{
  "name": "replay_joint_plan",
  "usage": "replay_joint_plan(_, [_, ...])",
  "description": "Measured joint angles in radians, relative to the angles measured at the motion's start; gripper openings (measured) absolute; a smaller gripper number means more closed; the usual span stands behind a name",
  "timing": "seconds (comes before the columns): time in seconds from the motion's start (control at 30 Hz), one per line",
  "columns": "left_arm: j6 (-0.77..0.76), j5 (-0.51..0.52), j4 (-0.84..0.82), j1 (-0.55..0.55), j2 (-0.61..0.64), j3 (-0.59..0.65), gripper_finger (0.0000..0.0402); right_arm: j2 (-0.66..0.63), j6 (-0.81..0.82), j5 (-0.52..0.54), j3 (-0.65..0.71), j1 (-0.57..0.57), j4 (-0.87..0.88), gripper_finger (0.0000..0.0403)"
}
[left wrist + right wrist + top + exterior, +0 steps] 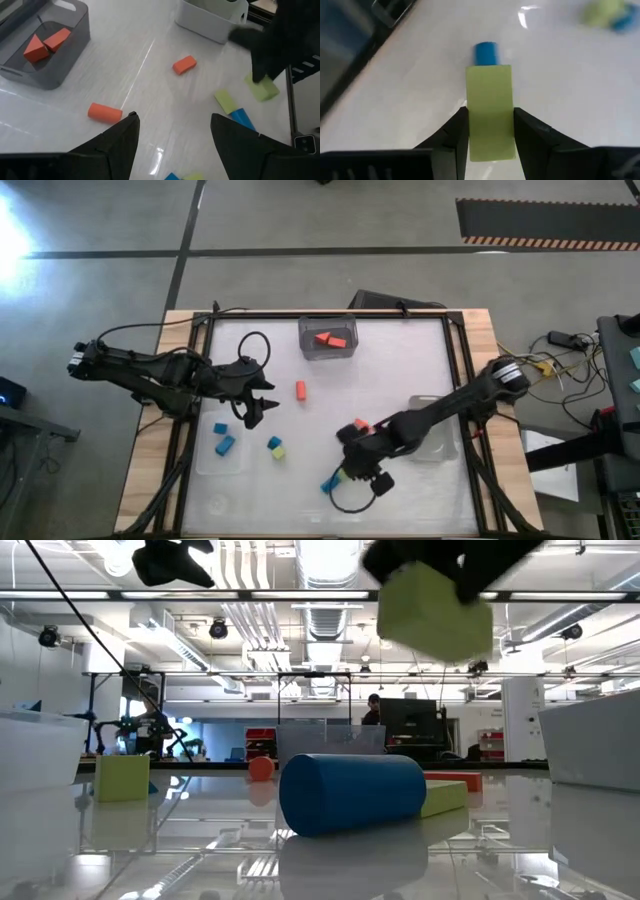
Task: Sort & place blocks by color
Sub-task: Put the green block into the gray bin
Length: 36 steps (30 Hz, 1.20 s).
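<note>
1. At the left of the overhead frame, the left arm reaches in across the white table (400, 370), its left gripper (262, 406) poised above the surface left of centre; in its wrist view the two dark fingers (122, 137) stand wide apart with nothing between them.
2. Below that gripper, in the lower left of the overhead frame, two blue blocks (223, 443) lie in a clear bin (205, 465), and just right of it a blue and a yellow-green block (276, 447) sit touching on the open table.
3. At centre, an orange block (300, 389) lies alone on the table; above it, at the upper middle of the frame, a grey bin (329, 337) holds two more orange blocks (331, 339).
4. Right of centre, the right gripper (352, 464) grips a yellow-green block (490, 112), its jaws pressed against the block's two long sides; the low view shows this block raised clear of the table (436, 611).
5. Beside that gripper, an orange block (361, 424) lies just above it, and a blue block (328, 484) and a yellow-green block (339, 476) lie just below it.
6. Farther right, a clear bin (437, 442) sits partly under the right arm.
</note>
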State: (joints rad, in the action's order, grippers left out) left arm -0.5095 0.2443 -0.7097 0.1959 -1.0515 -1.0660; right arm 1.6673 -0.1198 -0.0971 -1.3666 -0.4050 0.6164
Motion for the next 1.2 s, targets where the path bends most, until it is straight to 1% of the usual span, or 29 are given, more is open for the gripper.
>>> replay_joint_plan(0.1, [0.000,0.000,0.001,0.000,0.000,0.000,0.0228,-0.083,0.262,0.112,0.000,0.009,0.072,0.0115])
replay_joint_plan(0.17, [-0.001,0.000,0.002,0.000,0.000,0.000,0.0228,-0.133,0.440,0.166,0.000,0.026,0.146,0.0115])
replay_joint_plan(0.23, [-0.001,0.000,0.006,0.000,0.000,0.000,0.0228,-0.176,0.672,0.222,0.000,0.048,0.241,0.0115])
replay_joint_plan(0.4, [-0.001,0.004,0.045,0.000,0.000,0.000,0.0228,-0.267,1.248,0.236,0.018,0.101,0.489,0.0115])
replay_joint_plan(0.53, [-0.003,0.027,0.055,0.000,0.000,0.000,0.0228,-0.361,1.570,0.243,0.082,0.074,0.506,0.0115])
replay_joint_plan(0.63, [-0.002,0.031,0.056,0.000,0.000,0.000,0.0228,-0.434,1.743,0.279,0.146,0.037,0.506,0.0115])
replay_joint_plan(0.73, [-0.003,0.037,0.056,0.000,0.000,0.000,0.0228,-0.504,1.888,0.283,0.226,0.006,0.511,0.0115])
replay_joint_plan(0.9, [-0.002,0.050,0.057,0.000,0.000,0.000,0.0228,-0.603,2.063,0.279,0.379,-0.034,0.514,0.0115])
replay_joint_plan(1.03, [-0.002,0.050,0.057,0.000,0.000,0.000,0.0228,-0.668,2.140,0.255,0.465,-0.042,0.518,0.0115])
replay_joint_plan(1.13, [-0.002,0.050,0.057,0.000,0.000,0.000,0.0228,-0.699,2.161,0.235,0.486,-0.042,0.562,0.0115])
replay_joint_plan(1.2, [-0.002,0.050,0.057,0.000,0.000,0.000,0.0228,-0.707,2.165,0.203,0.488,-0.042,0.621,0.0115])
